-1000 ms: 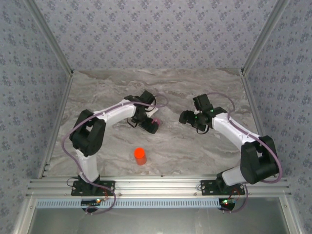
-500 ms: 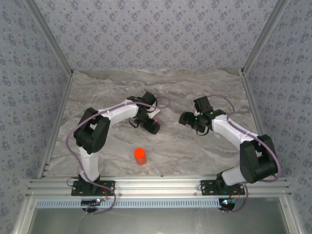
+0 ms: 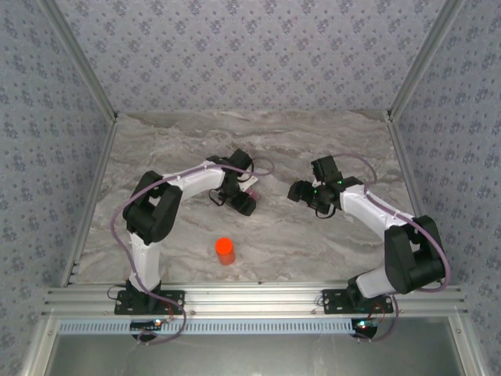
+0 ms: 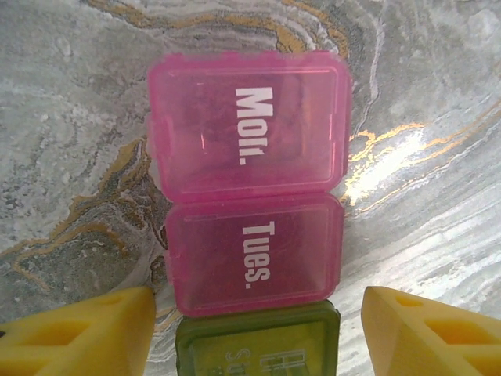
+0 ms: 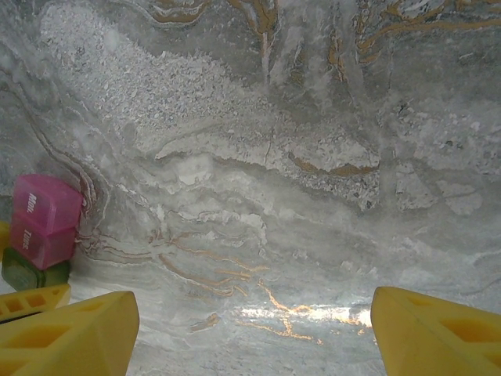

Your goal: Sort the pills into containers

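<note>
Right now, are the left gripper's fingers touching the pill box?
Apart. In the left wrist view, the open left gripper straddles the containers; bare table shows between them and both fingers.

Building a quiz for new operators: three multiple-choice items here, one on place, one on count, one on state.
1. Pink compartments on the pill box, left wrist view: A one; B two; C four.
2. The orange bottle stands: A at the far wall; B nearer the table's near edge than the pill box; C atop the box.
3. The left end effector is: A open; B shut on a pill; C shut on the bottle.
Answers: B, "Mon." and "Tues." are pink; B, it sits lower in the top view; A, its yellow fingers stand apart.
</note>
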Controlling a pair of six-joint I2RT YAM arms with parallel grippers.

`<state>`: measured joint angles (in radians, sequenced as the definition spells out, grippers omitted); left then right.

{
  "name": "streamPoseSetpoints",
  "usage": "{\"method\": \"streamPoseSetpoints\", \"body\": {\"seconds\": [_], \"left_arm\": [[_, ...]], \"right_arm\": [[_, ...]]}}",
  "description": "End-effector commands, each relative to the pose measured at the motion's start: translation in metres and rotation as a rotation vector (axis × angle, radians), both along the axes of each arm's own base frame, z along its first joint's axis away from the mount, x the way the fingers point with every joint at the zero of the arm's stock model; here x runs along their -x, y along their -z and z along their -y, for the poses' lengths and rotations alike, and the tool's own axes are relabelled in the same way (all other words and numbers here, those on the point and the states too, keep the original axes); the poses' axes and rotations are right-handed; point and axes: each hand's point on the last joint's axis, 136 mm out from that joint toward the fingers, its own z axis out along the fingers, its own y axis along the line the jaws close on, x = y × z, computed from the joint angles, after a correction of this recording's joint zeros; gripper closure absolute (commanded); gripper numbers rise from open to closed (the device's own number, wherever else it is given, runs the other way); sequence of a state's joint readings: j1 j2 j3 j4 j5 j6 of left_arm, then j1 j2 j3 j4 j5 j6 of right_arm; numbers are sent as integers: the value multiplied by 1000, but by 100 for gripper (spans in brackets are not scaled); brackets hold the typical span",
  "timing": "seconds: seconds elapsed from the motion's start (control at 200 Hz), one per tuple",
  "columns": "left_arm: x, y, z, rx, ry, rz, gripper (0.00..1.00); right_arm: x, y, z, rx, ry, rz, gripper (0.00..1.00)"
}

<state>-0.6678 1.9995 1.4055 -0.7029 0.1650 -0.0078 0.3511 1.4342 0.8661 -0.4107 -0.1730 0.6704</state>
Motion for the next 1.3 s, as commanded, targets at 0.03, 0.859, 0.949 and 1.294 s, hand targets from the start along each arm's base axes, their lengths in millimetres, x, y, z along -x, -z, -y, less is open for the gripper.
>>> {"method": "streamPoseSetpoints", "body": {"seconds": [0.03, 0.859, 0.949, 1.294], "left_arm": [[0, 3, 4, 6, 11, -9, 32], [-2, 10, -1, -5, -19, 27, 48], [-2, 12, 0, -3, -18, 28, 51], [-5, 6, 4, 21, -17, 50, 58]], "right_arm": [[5, 8, 2, -7, 18, -35, 20], [6, 8, 5, -16, 32, -38, 20], [7, 9, 5, -17, 33, -40, 20], [5, 8, 4, -29, 33, -38, 20]]}}
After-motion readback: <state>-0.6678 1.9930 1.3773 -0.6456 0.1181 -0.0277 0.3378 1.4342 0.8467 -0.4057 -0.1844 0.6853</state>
